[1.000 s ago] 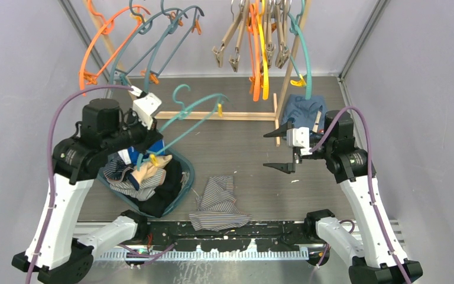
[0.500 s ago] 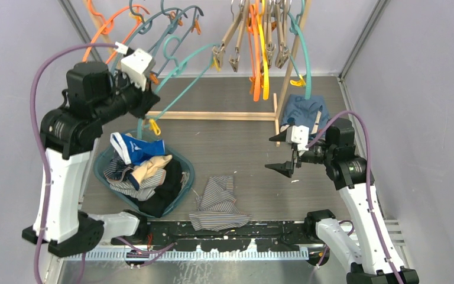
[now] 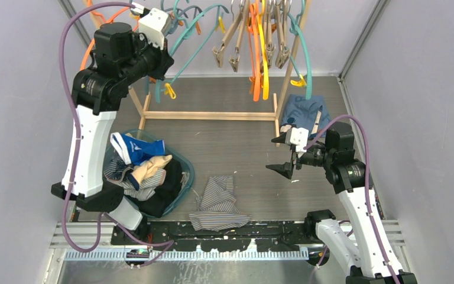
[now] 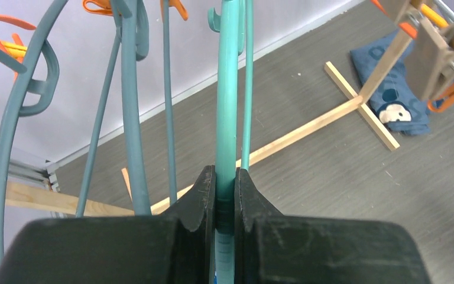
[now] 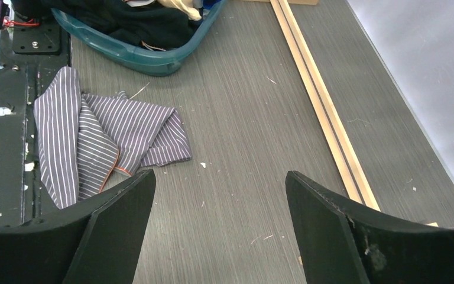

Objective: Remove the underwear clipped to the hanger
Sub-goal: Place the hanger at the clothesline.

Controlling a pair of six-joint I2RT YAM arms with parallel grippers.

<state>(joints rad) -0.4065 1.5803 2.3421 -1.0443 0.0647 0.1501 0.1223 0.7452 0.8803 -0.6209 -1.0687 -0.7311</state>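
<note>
My left gripper (image 3: 161,64) is raised high by the rack, shut on an empty teal hanger (image 3: 196,35) with yellow clips; in the left wrist view the jaws (image 4: 226,198) clamp its bar (image 4: 227,106). My right gripper (image 3: 275,155) is open and empty, low over the floor (image 5: 219,195). A navy pinstriped boxer (image 3: 217,202) lies loose on the floor, also in the right wrist view (image 5: 94,142). Bright blue (image 3: 135,148), beige (image 3: 153,167) and striped underwear lie in a teal basket (image 3: 184,183). The blue cartoon-face garment (image 3: 304,109) lies on the floor by the rack's right post.
A wooden rack frame (image 3: 213,115) stands at the back, with orange, teal and wooden hangers (image 3: 260,41) above. Its floor rail (image 5: 325,112) runs right of centre in my right wrist view. The basket rim (image 5: 153,59) shows at upper left there.
My left arm has lifted the empty teal hanger from above the basket up and back to the rack. My right gripper has lowered a little and stayed open.
</note>
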